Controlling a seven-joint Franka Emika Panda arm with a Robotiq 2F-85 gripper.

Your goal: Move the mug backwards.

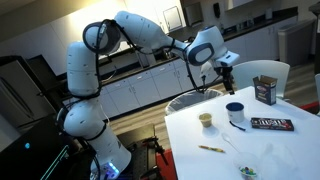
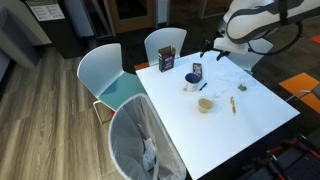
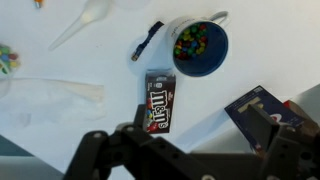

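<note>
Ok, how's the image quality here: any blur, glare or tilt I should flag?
Wrist view: the mug is fairly sharp, the gripper at the bottom edge is dark and out of focus, and the white table is nearly blown out. In an exterior view the frame is tilted, the room dim, the table bright. Both exterior views render small items soft.

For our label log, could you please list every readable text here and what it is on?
"m&m's": on the brown packet, sideways in the wrist view.
Print on the box: too blurred to read.
On the mug: no text visible.
Both exterior views: everything too small.
</note>
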